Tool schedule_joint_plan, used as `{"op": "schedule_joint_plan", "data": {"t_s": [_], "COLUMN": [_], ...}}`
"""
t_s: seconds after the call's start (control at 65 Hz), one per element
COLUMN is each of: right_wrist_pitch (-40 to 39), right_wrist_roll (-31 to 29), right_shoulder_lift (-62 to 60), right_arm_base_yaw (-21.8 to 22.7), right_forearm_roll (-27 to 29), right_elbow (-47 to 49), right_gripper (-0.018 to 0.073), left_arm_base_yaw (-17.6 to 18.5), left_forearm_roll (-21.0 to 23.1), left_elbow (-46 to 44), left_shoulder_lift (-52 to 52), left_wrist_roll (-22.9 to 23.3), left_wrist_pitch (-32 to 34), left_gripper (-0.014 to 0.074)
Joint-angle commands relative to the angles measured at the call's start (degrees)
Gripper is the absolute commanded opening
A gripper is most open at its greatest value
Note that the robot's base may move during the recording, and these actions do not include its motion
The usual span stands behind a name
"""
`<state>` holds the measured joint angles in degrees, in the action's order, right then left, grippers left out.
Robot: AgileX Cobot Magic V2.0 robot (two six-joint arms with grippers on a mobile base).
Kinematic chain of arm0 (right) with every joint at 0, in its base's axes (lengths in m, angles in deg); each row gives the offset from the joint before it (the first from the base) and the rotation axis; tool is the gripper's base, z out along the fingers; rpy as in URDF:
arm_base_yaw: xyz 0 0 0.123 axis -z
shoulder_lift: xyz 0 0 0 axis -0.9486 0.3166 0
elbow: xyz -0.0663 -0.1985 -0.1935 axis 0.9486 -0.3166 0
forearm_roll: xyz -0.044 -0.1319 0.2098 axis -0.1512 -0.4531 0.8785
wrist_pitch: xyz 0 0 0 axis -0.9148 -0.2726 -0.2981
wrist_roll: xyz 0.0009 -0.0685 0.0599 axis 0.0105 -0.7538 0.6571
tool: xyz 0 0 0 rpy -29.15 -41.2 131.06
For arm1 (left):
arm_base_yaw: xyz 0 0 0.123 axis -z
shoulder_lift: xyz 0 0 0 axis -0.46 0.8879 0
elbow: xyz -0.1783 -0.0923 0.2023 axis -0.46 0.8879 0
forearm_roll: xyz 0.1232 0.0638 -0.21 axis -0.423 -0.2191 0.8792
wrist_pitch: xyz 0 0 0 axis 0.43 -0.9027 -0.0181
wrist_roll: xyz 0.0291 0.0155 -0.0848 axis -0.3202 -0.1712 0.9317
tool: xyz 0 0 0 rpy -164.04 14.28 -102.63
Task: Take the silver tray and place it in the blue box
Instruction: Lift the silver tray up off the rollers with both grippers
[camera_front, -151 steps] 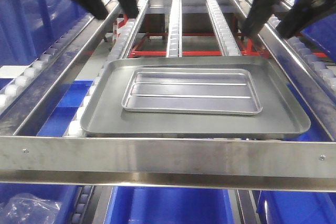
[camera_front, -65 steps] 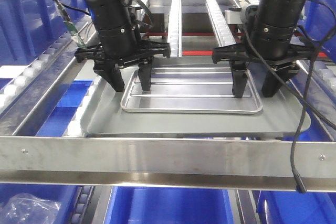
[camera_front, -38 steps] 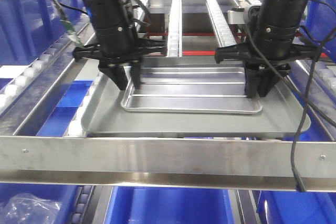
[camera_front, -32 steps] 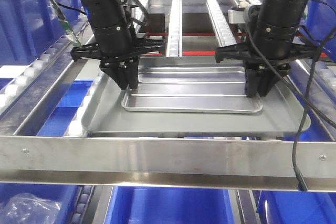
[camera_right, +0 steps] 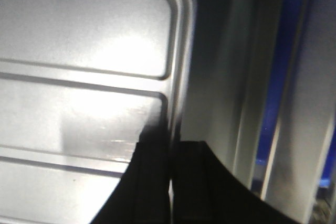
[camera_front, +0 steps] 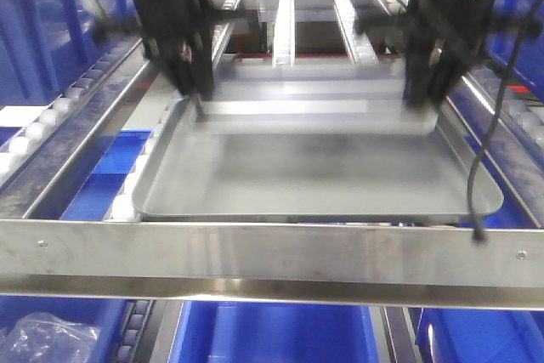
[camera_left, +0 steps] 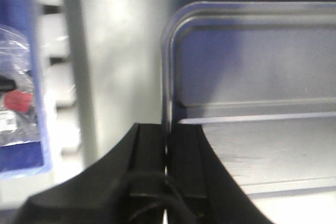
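Just behind the rack's steel front rail point(camera_front: 272, 252), the larger grey tray point(camera_front: 314, 184) is lying on the roller tracks point(camera_front: 282, 31). Above its far half I am holding the silver tray point(camera_front: 314, 112), blurred, my left gripper point(camera_left: 167, 145) clamping its left rim and my right gripper point(camera_right: 170, 150) clamping its right rim. Farther left, the blue box point(camera_front: 42, 40) is standing beside the rollers.

Steel roller rack point(camera_front: 272, 248) is carrying one large dull-grey tray point(camera_front: 314, 180); it is lying flat across the roller rails point(camera_front: 283, 31).
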<state>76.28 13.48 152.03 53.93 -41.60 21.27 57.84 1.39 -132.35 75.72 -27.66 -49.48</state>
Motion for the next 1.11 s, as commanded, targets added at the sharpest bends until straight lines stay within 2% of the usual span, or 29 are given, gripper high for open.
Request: {"op": "schedule_joint_plan", "data": {"t_s": [0.0,0.169,0.385,0.554,0.723,0.815,1.092], "right_wrist_pitch": [1.10,4.89,9.46,9.52,9.46,9.68,10.61], "right_wrist_roll": [-0.71,-0.51,1.77,3.43,3.69,3.69,3.69], "right_shoulder_lift": [-6.70,-12.77,-19.66,-27.14,-32.47,-33.25,-33.27], "right_arm_base_yaw": [-0.88,-2.86,-5.76,-8.07,-8.22,-8.22,-8.22], "right_forearm_roll": [-2.31,-2.43,-4.40,-4.79,-5.15,-5.17,-5.17], "right_elbow": [2.18,2.18,-0.24,-6.97,-10.96,-11.16,-11.16], "right_gripper": [0.0057,0.0057,0.0057,0.0057,0.0057,0.0057,0.0057], "left_arm_base_yaw": [0.44,2.16,6.86,12.33,17.47,18.70,18.70], "left_forearm_roll": [-1.41,-3.45,-6.47,-10.73,-13.14,-13.26,-13.15], "left_elbow": [-1.67,-1.67,-0.99,4.38,10.63,12.02,12.56], "left_shoulder_lift": [-7.11,-12.69,-18.92,-24.01,-27.41,-27.28,-27.15], "left_wrist_roll": [-0.14,0.63,1.09,6.53,11.08,11.20,11.34], "left_wrist_pitch": [-2.21,-7.82,-13.28,-13.76,-13.14,-13.14,-12.99], "left_gripper": [-0.0096,-0.0096,-0.0096,-0.0096,-0.0096,-0.0096,-0.0097]}}
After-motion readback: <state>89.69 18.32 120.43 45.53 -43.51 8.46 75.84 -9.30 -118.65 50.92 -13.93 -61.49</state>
